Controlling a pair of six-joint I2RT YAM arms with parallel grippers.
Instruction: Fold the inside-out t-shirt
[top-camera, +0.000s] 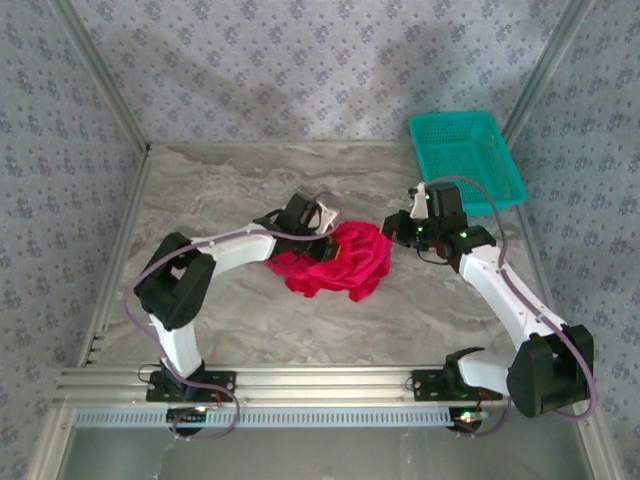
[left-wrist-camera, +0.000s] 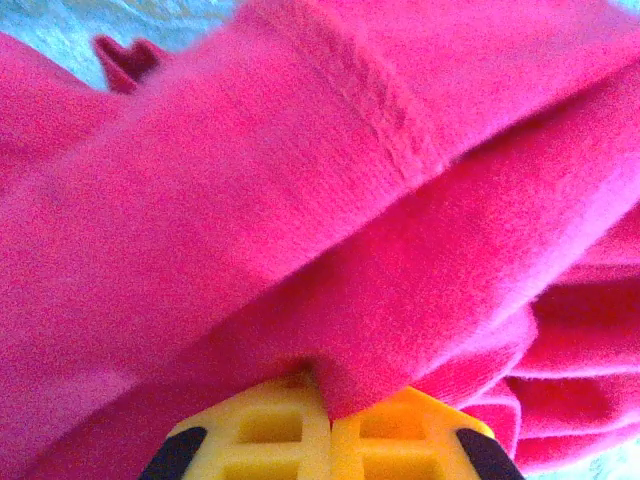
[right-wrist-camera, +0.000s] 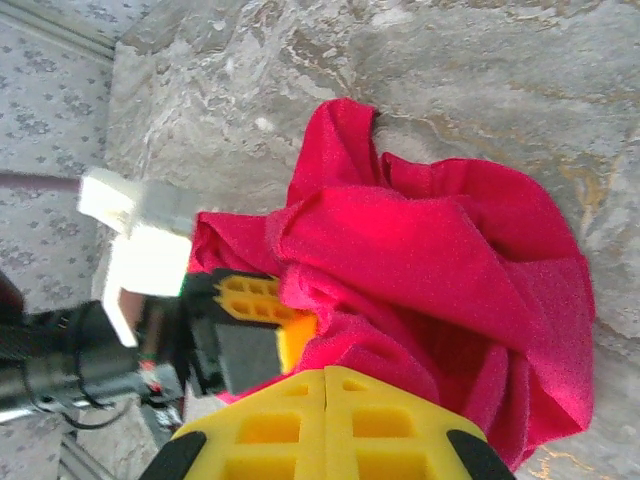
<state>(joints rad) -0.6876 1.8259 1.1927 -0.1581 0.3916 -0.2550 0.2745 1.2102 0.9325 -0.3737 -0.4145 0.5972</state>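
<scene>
Garments: one crumpled bright red cloth t-shirt (top-camera: 340, 262).
Left claw (left-wrist-camera: 328, 412): pinching the t-shirt.
Right claw (right-wrist-camera: 325, 388): pressed together, just beside the t-shirt.
Baskets: one teal plastic mesh basket (top-camera: 468, 160), well apart from the t-shirt.

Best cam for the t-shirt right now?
Right wrist: most of the crumpled t-shirt, close and sharp, on the table. Top external shows it whole but small; left wrist, a close patch of seamed cloth.

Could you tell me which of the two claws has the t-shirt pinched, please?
The left claw: a fold of the t-shirt runs down between its shut jaws. The right claw is also shut, but its seam looks bare; the cloth lies just past it.
</scene>
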